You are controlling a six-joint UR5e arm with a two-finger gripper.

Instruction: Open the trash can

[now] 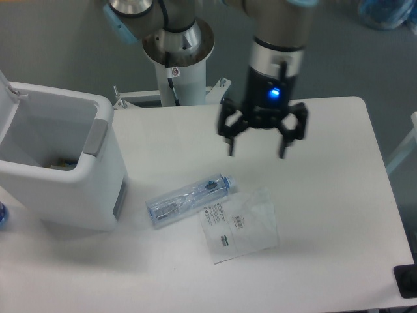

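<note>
- Bin (62, 179): left edge of frame, on the desk (326, 195), lid raised, interior exposed.
- Claw (258, 145): upper centre, well right of the bin, fingers spread, holding nothing.

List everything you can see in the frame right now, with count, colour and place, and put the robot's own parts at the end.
trash can: 1, white with a grey tab on its rim, left end of the table, lid swung up so the inside shows
plastic bottle: 1, clear with blue tint, lying on its side right of the trash can
plastic bag: 1, clear with a printed label, flat on the table, beside the bottle's lower right
table: 1, white, fills most of the view
dark object: 1, black, lower right corner of the frame, cut off
arm base: 1, white pedestal, behind the table's far edge
gripper: 1, black with a blue light, above the table's centre-right, fingers spread, holding nothing
</note>
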